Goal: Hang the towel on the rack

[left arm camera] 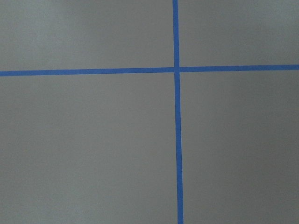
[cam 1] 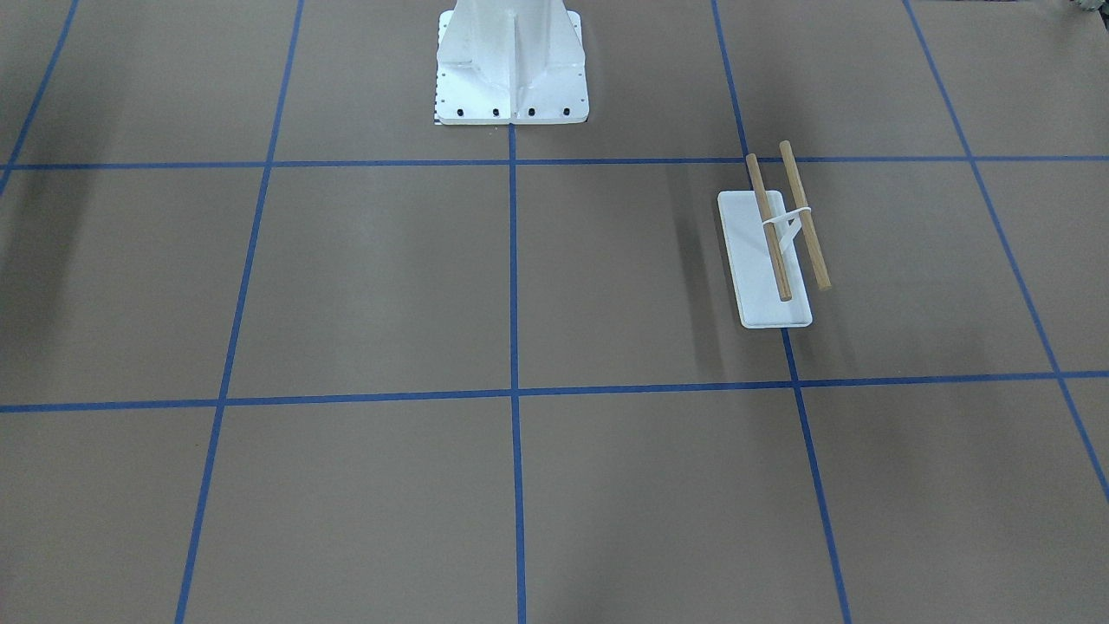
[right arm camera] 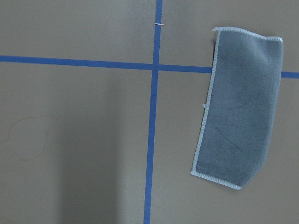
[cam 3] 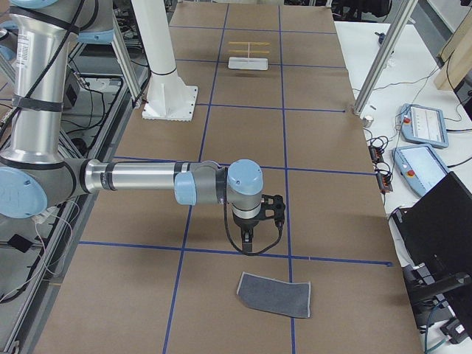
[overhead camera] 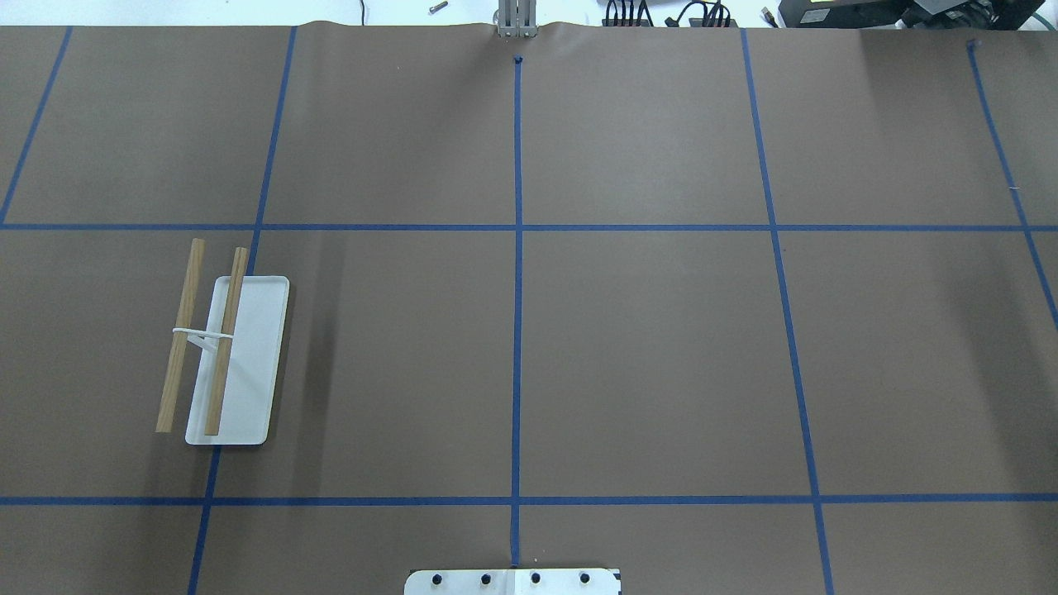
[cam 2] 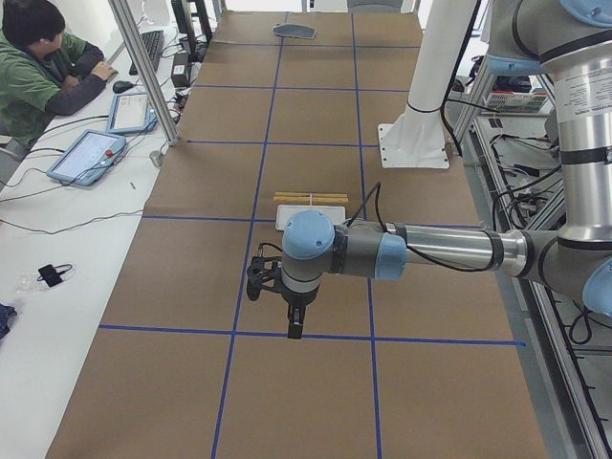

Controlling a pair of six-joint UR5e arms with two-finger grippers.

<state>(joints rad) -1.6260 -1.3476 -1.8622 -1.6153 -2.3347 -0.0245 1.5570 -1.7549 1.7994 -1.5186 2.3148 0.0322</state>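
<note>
2 round wooden dowels [overhead camera: 187, 297] on white rack [overhead camera: 252, 364] | towel [right arm camera: 243, 112]: flat grey stitched-edge rectangle

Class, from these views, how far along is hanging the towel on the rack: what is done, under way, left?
Done: nothing; the towel lies flat on the table and the rack stands bare at the other end. In hand: the right gripper hangs above the table near the towel, not touching it. Left: grasp, carry across, drape over the dowels.
</note>
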